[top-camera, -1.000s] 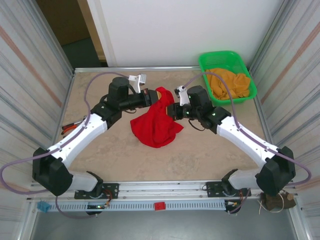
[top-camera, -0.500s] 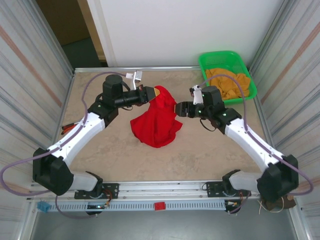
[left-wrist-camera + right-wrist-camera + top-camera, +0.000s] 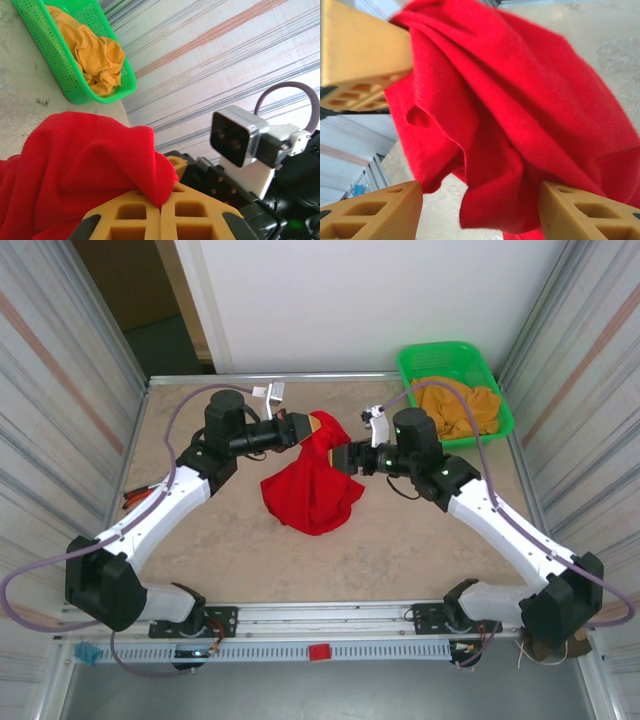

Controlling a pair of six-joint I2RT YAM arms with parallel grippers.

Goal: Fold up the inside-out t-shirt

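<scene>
Pinching a raised fold of the inside-out t-shirt [image 3: 312, 495], the left hand [image 3: 302, 428] has its jaws fully closed on the red fabric above the middle of the desk [image 3: 420, 540]. The rest of the garment slumps in a crumpled heap on the surface just below. The right hand [image 3: 347, 457] stands just beside the hanging cloth on the opposite side. Its fingers [image 3: 375, 212] are spread wide with a loose drape of red between them, gripping nothing.

The likeliest trouble is a blind grab. The drape between the right fingers looks bunched into several folds, and no hem, sleeve or collar can be told apart. A closing hand could take a wad of layers rather than one edge, leaving the shirt twisted instead of spread flat.

The left pinch also appears to catch only a narrow tip of cloth at the very ends of its fingers. A sideways tug from the right could pull that tip free and drop the whole shirt back onto the heap.

Both hands sit near each other around the same peak of fabric, so a misjudged reach risks knocking finger against finger. The green basket [image 3: 478, 352] with its orange cloth [image 3: 460, 410] lies at the far right corner, apart from the shirt and unlikely to interfere.
</scene>
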